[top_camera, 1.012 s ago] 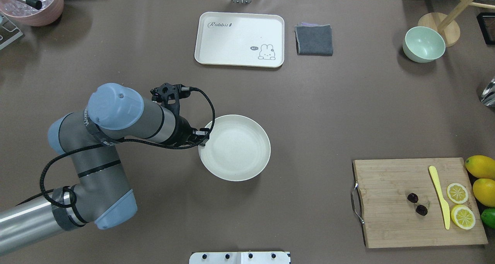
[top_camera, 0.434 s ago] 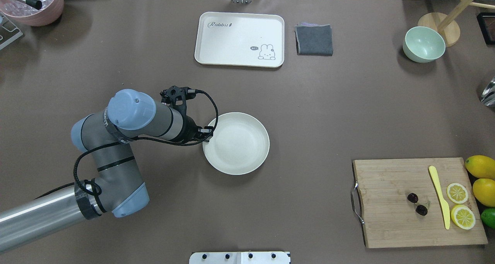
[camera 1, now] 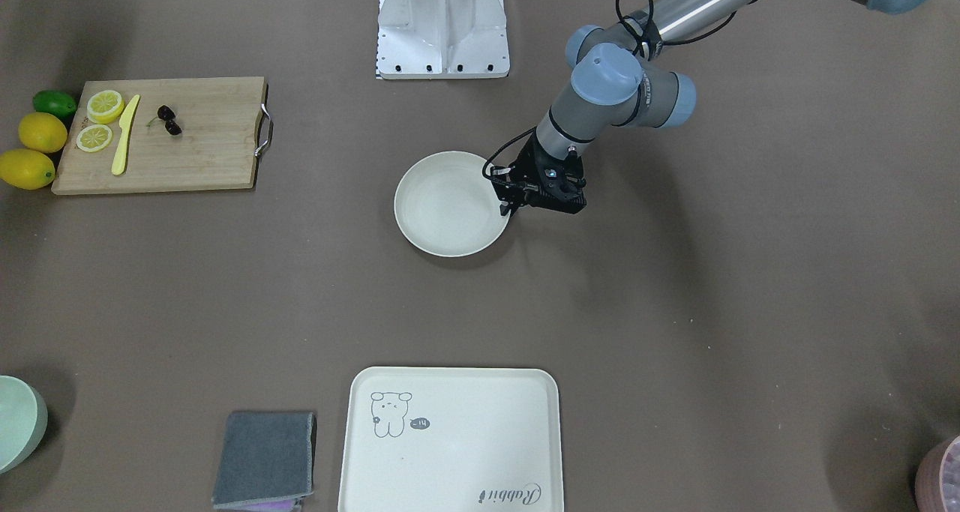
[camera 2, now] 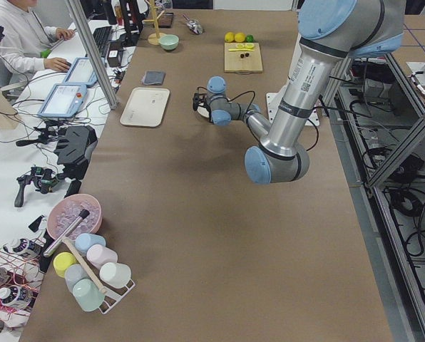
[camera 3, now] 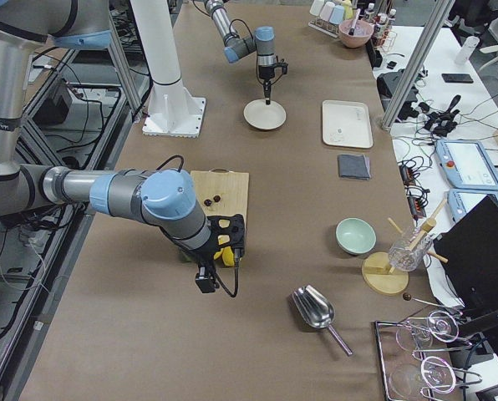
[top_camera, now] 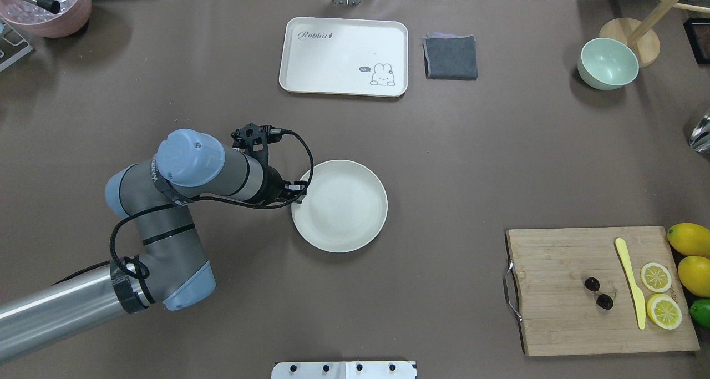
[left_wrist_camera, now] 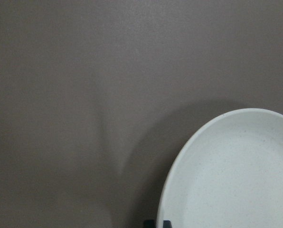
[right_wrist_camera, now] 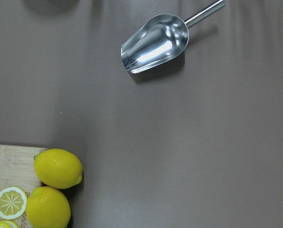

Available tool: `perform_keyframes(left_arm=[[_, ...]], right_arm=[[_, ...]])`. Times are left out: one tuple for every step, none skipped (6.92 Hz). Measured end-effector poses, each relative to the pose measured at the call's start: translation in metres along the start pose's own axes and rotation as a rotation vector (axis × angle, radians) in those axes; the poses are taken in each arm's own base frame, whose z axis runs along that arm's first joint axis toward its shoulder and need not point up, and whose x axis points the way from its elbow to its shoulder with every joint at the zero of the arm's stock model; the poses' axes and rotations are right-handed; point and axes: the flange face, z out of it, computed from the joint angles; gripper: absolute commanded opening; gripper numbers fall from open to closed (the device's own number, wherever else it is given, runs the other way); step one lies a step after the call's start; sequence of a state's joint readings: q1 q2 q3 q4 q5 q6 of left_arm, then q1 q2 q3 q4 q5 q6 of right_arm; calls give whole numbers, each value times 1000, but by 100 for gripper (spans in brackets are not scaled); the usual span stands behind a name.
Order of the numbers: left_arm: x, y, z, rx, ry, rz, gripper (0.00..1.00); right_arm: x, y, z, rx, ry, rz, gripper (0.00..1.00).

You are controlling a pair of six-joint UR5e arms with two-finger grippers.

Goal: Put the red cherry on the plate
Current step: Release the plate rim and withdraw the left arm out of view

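The red cherry [top_camera: 598,292], 2 tiny, light, squashable fruits on thin stems, lies on the cutting board [top_camera: 554,323] at the overhead view's lower right and probably wants a gentle pinch around 1 fruit, while the left gripper [top_camera: 297,193] looks clamped on the rim of the plate [top_camera: 360,190] and the right gripper [camera 3: 205,286] is empty, though I cannot tell whether it is open or closed.

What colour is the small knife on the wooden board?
Pale yellow knife, clearest in the overhead view.

Open table [top_camera: 455,201] between plate [top_camera: 355,218], cutting board [top_camera: 554,323]; knife [top_camera: 629,282] beside red cherry [top_camera: 604,301].
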State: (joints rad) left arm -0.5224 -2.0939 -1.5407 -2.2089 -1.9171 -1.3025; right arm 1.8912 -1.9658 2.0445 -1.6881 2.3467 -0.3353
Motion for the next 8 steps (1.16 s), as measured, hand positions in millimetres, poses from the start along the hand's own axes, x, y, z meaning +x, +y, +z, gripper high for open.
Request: perform_keyframes(left_arm=[[0,-1,-1,3,0,0,99],[-1,-6,-3,9,-1,-2,99],[-4,-15,-11,23,-1,-8,99],[-14,-33,-28,31,1,-18,99],[-35,-59,-55,24,5,-18,99],[-77,-92,-93,13,3,4,99],[-129,-117,-135,9,-5,34,99],[-187,-134,-177,12,-16,68,99]], right_arm=[[1,1,-1,4,2,4,100],[2,2,-3,9,4,6,100],[0,1,-5,12,5,4,100],[-1,0,-6,15,6,2,100],[0,-1,-8,19,8,3,100],[1,0,-12,27,12,9,100],[3,1,-15,36,17,17,100],[4,2,-19,46,22,23,100]])
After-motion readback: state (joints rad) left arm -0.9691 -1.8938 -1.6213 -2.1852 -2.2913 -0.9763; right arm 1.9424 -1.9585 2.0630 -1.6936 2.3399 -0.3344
